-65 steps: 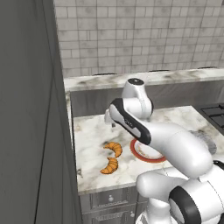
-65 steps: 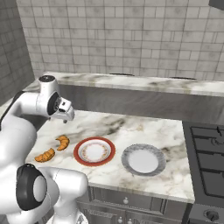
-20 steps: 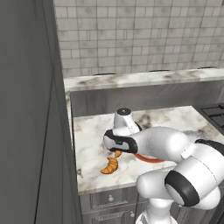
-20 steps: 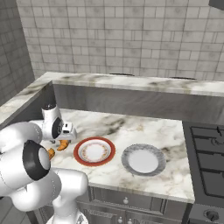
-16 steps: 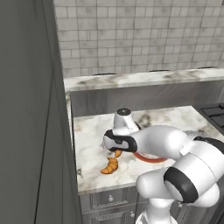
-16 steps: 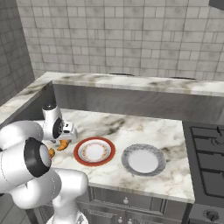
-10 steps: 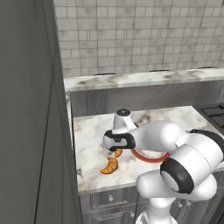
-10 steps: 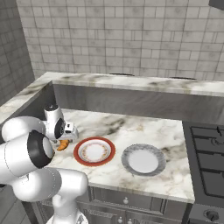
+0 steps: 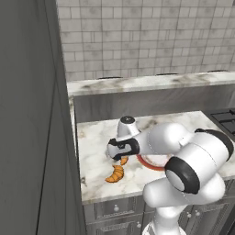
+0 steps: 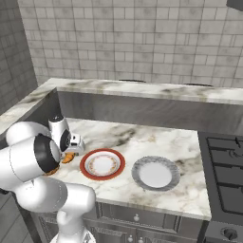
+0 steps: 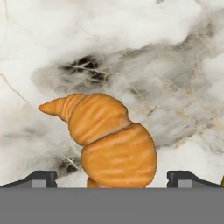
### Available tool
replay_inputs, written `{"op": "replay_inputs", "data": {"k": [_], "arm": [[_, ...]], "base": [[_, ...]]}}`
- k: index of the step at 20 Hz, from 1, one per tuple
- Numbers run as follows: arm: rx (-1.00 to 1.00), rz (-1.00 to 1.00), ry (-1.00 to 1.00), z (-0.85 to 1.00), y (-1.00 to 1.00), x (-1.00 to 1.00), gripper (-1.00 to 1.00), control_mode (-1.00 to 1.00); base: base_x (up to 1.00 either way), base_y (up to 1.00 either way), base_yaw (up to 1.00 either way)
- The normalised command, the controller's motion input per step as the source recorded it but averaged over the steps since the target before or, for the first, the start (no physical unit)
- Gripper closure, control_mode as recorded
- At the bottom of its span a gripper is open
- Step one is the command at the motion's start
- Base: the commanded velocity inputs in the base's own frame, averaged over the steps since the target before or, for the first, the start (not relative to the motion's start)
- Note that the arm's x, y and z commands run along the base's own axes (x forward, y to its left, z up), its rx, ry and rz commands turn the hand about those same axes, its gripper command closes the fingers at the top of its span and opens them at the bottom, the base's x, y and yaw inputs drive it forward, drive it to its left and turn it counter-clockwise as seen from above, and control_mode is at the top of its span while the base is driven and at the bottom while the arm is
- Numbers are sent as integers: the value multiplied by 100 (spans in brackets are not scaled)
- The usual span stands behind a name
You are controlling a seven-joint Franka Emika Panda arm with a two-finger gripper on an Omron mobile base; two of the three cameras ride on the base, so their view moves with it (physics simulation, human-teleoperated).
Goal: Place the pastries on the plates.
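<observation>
The claw (image 11: 112,178) is seen in the hand view with its 2 dark fingertips (image 11: 38,178) set wide apart at the bottom edge; 1 ridged golden croissant (image 11: 107,142) lies on the marble between them, and no contact between the tips and the pastry is visible, so the claw is read as open and holding nothing; the pointed end of this croissant is turned toward the upper left of that view. In the left base view the claw (image 9: 120,158) is lowered to the counter over the same croissant (image 9: 123,160), of which a small orange part is seen just below the hand; the second croissant (image 9: 114,173) lies just beside it, nearer the front edge of the counter, apart from the hand. In the right base view part of one croissant is visible beside the hand, and part of the other by the arm's black joint. The red-rimmed plate (image 10: 102,164) sits just to the right of the hand, with no pastry on it; the grey-blue plate (image 10: 155,172) lies beside it, further right, also bare. Both plates rest on the marble countertop (image 10: 142,142); a stove (image 10: 225,159) is seen at the right end, and a tiled wall (image 10: 142,42) rises behind the raised ledge.
</observation>
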Motion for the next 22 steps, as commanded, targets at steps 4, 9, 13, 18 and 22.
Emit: {"op": "replay_inputs", "data": {"k": [4, 9, 13, 18, 22], "arm": [[0, 3, 0, -9, 0, 5, -100, -100], [0, 3, 0, -18, 0, 11, -100, -100], [0, 1, 0, -7, 0, 1, 100, -100], [0, 0, 0, 0, 0, 0, 100, -100], [0, -4, -2, 49, -44, -3, 100, -100]], "base": [[0, 0, 0], [0, 0, 0], [0, 0, 0], [0, 0, 0], [0, 0, 0]]}}
